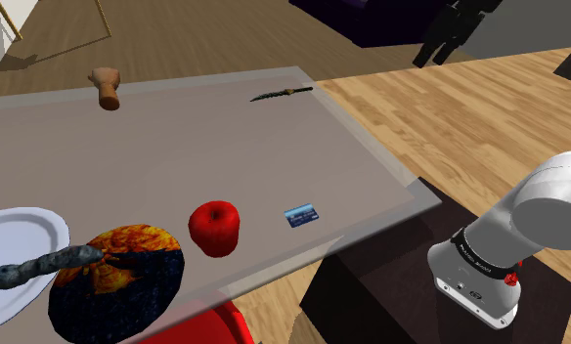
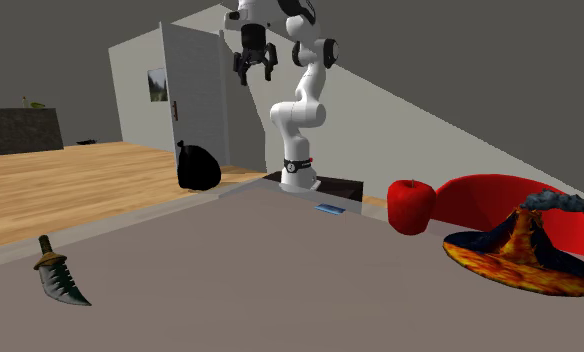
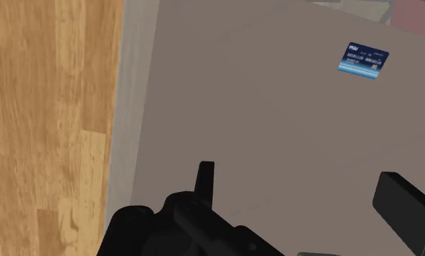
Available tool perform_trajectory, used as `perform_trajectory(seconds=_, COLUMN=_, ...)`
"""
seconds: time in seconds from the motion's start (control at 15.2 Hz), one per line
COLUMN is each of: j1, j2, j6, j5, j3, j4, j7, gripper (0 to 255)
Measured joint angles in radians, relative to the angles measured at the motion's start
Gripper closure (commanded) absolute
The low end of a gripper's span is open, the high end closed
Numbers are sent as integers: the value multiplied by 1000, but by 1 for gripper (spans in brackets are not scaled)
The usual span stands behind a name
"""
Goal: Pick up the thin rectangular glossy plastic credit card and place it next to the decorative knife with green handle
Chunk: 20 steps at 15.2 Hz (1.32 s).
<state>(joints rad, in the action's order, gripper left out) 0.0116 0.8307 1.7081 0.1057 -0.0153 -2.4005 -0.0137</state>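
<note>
Here, blue credit card [image 1: 300,216] flat on table [image 1: 176,147], print unreadable; jaws apart

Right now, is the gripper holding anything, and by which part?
Nothing is held. The gripper hangs open high above the table; the blue card lies flat on it, untouched.

red apple [image 1: 214,228] sitting on grey table [image 1: 176,147] | volcano figure [image 1: 117,283] standing beside it | white plate [image 1: 20,235] lying next to the volcano figure | brown object [image 1: 106,86] resting near far edge | black bag [image 2: 197,166] sitting on wood floor [image 2: 70,190]
</note>
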Motion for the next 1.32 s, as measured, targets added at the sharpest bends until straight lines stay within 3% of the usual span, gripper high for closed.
perform_trajectory(seconds=0.2, j1=-19, j2=-45, j6=9, j5=-5, j3=18, j4=15, j7=-17, gripper=0)
perform_trajectory(seconds=0.66, j1=-106, j2=-305, j6=66, j5=-54, j3=119, j4=100, j7=-111, gripper=0)
perform_trajectory(seconds=1.32, j1=-211, j2=-649, j6=103, j5=-187, j3=276, j4=215, j7=-203, gripper=0)
